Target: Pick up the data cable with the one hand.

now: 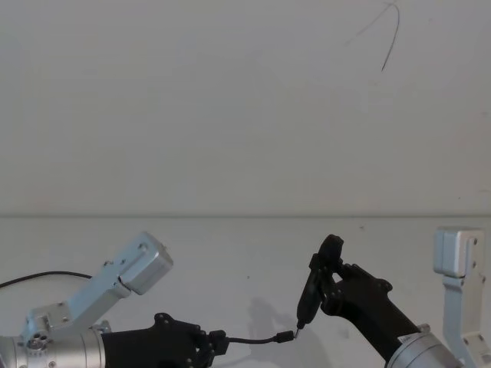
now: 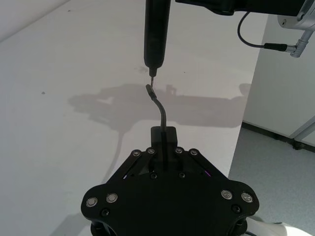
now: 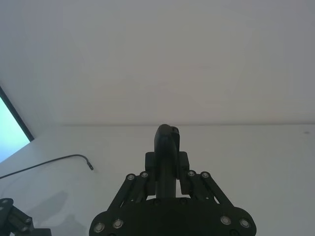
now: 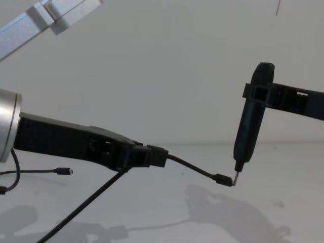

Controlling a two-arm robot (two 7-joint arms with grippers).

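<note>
Chest view: left gripper (image 4: pixel 154 156) jaws clamped on data cable (image 4: pixel 195 169); right gripper (image 4: pixel 255 93) clamped around pen-shaped tool (image 4: pixel 250 119)
Risk: tool tip nudging the plug; cable could slip

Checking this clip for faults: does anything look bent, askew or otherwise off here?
The data cable, clamped in the left gripper, sticks out toward the pen-shaped tool held upright by the right gripper. Its plug looks straight at the tool's point. Nothing stands out.
</note>
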